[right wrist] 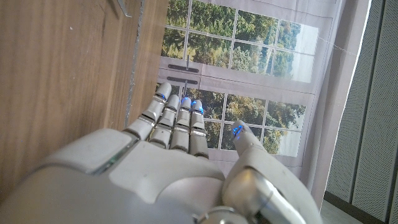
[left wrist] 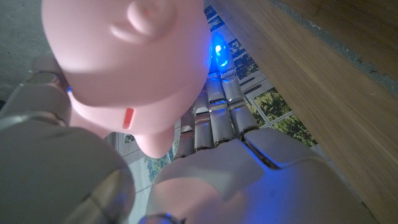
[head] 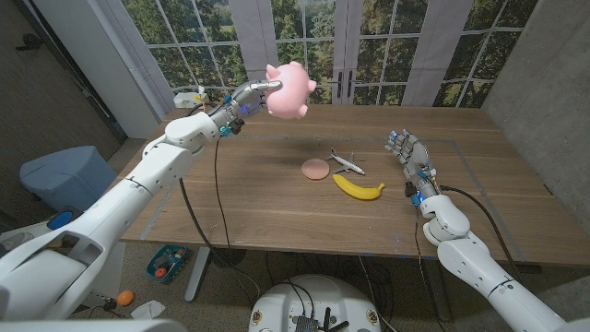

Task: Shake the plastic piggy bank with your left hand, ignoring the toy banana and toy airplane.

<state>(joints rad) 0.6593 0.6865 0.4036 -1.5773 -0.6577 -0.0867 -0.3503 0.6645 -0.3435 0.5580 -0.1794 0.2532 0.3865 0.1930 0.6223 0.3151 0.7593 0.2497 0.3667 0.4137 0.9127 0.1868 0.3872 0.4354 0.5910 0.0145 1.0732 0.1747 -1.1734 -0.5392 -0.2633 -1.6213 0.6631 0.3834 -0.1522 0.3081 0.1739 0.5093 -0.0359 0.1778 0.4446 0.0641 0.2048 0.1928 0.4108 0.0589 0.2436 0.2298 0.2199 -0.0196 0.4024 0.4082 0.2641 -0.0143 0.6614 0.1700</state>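
Note:
The pink plastic piggy bank (head: 289, 89) is held up in the air over the table's far left part by my left hand (head: 251, 95), which grips it from the left side. In the left wrist view the pig's pink body (left wrist: 130, 62) sits right against my left hand (left wrist: 217, 137). The yellow toy banana (head: 358, 189) and the small white toy airplane (head: 346, 163) lie on the table near the middle. My right hand (head: 410, 152) stands at the right side of the table, fingers straight and apart, holding nothing; the right wrist view shows the same hand (right wrist: 174, 124).
A small pink round disc (head: 315, 168) lies on the wooden table (head: 277, 212) just left of the airplane. A blue bin (head: 64, 175) stands on the floor to the left, and windows run behind the table.

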